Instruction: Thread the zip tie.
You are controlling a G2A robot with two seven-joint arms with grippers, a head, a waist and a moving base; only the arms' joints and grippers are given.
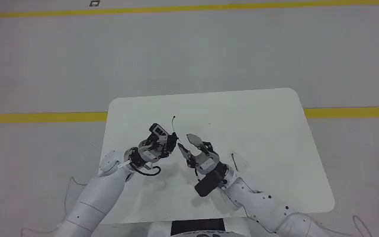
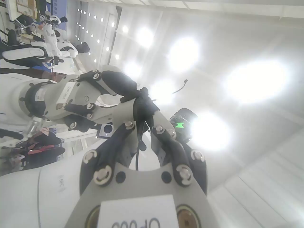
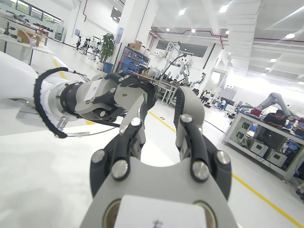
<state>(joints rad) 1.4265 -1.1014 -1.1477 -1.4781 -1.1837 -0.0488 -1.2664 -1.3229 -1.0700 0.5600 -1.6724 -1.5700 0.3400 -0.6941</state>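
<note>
Between the closed fingertips of the left gripper sits a thin black plastic zip tie, its free end poking out beyond them, while just beside it the right gripper hangs partly open and empty above the white rounded-corner table.

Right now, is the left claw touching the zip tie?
Touching. The left wrist view shows the left claw shut on the zip tie: the black strap sticks out of its closed grip.
</note>
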